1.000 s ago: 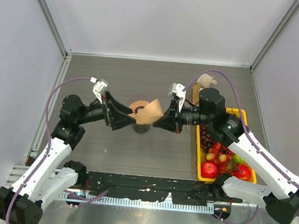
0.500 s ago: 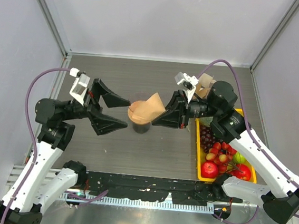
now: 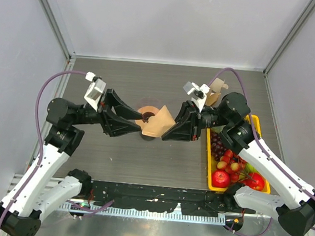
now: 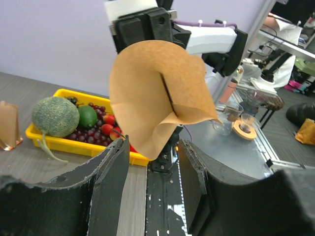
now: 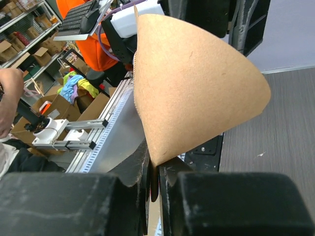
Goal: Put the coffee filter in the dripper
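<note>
The coffee filter [image 3: 158,123] is a tan paper cone, opened out, held in the air at the table's middle. My right gripper [image 3: 166,134] is shut on its pointed end; the right wrist view shows the filter [image 5: 197,83] pinched between the closed jaws [image 5: 157,172]. My left gripper [image 3: 142,123] is open, its fingers reaching the filter's left edge. In the left wrist view the filter [image 4: 157,93] hangs just above and between the open jaws [image 4: 153,162], apart from both. The dripper [image 3: 144,113] stands under the filter, mostly hidden; only part of its orange collar shows.
A yellow fruit tray [image 3: 257,126] with grapes, apples and a melon [image 4: 55,116] lies at the right, under my right arm. A bunch of brown filters [image 3: 215,93] stands behind it. Grey walls close off the back and sides.
My left gripper swung back right and narrowed, its fingers now at the filter. My right gripper stayed shut on the filter and raised it a little over the dripper.
</note>
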Available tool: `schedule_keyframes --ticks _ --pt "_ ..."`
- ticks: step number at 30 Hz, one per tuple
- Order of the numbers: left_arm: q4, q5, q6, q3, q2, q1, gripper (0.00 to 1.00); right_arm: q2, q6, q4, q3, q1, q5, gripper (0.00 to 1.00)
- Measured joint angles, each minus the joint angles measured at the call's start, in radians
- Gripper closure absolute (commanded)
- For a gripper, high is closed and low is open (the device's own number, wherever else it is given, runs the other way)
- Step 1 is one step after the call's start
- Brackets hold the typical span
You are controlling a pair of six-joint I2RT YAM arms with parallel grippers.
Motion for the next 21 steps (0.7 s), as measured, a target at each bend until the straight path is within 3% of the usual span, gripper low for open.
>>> schedule_keyframes --ticks 9,14,17,18,19,20,21 --pt "-0.105 -0.007 0.087 0.014 0.061 -0.103 0.51 0.027 0.059 0.06 -0.018 0.003 -0.005 0.83" --pt "-0.139 -0.007 0.108 0.047 0.099 -0.143 0.61 0.039 0.088 0.09 -0.026 0.004 -0.007 0.82" --pt "-0.138 0.003 0.106 0.055 0.102 -0.153 0.77 0.048 0.096 0.096 -0.028 0.004 -0.006 0.82" --pt "-0.137 0.007 0.106 0.056 0.102 -0.154 0.87 0.05 0.097 0.097 -0.03 0.004 -0.006 0.82" --pt "-0.137 0.012 0.106 0.057 0.102 -0.158 0.97 0.052 0.1 0.098 -0.031 0.004 -0.006 0.77" --pt "-0.137 0.018 0.106 0.057 0.102 -0.159 1.0 0.054 0.102 0.098 -0.031 0.004 -0.007 0.73" --pt "-0.137 0.026 0.11 0.057 0.102 -0.16 1.0 0.056 0.106 0.097 -0.031 0.004 -0.007 0.62"
